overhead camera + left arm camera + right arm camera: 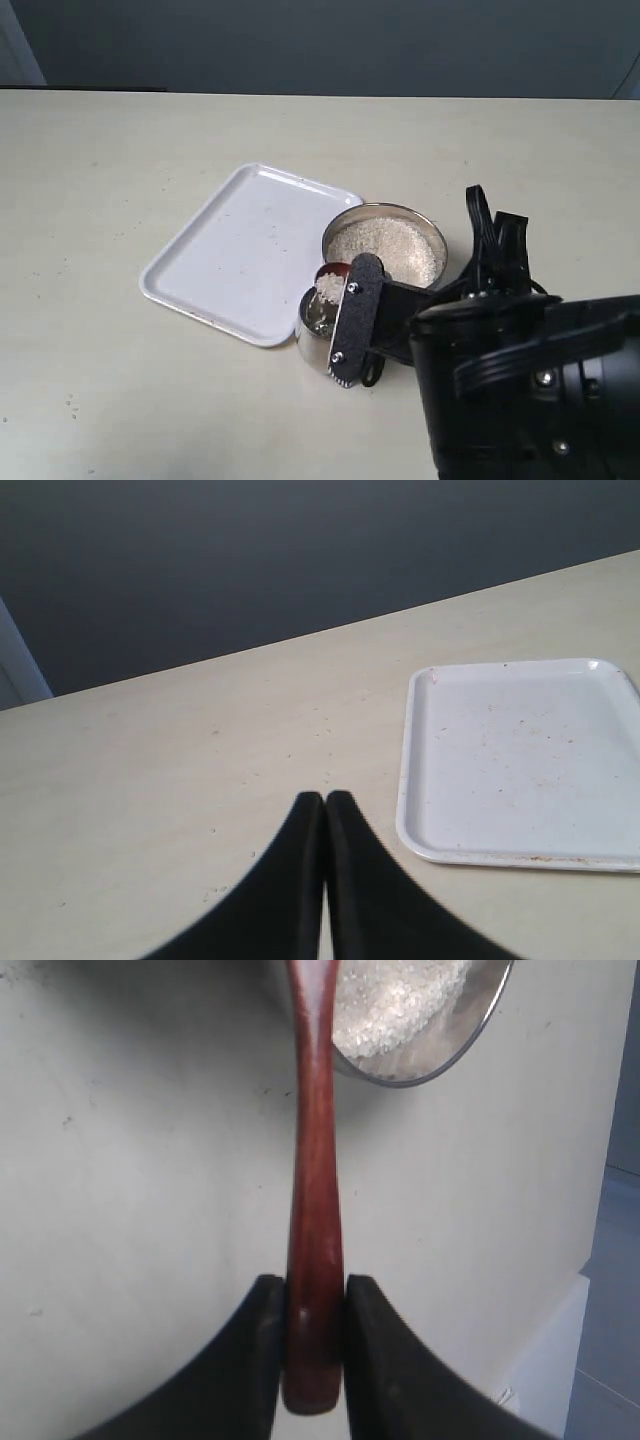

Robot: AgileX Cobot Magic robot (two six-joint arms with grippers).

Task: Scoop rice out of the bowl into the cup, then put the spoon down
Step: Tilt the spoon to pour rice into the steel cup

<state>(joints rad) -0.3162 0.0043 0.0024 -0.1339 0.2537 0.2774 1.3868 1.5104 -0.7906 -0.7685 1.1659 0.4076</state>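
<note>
The spoon (313, 1160), clamped at its handle end by the right gripper (314, 1295), is held with its long axis running far-left from that gripper, its tip loaded with rice (329, 288) over the cup (316, 338) just near-left of the bowl (385, 209) on the pale desk (100, 180), while the left gripper (325, 802) is closed on nothing.

The right arm (530, 385) is a bulky, glossy black housing with rounded ridges. A black cable (478, 215) loops out at its 12 o'clock. At its 9 o'clock sits a flat, grainy black plate (358, 318) with rounded ends and two silver screws (352, 288). The left jaws and the right jaws are matte black blades, curved and tapering to narrow tips.
</note>
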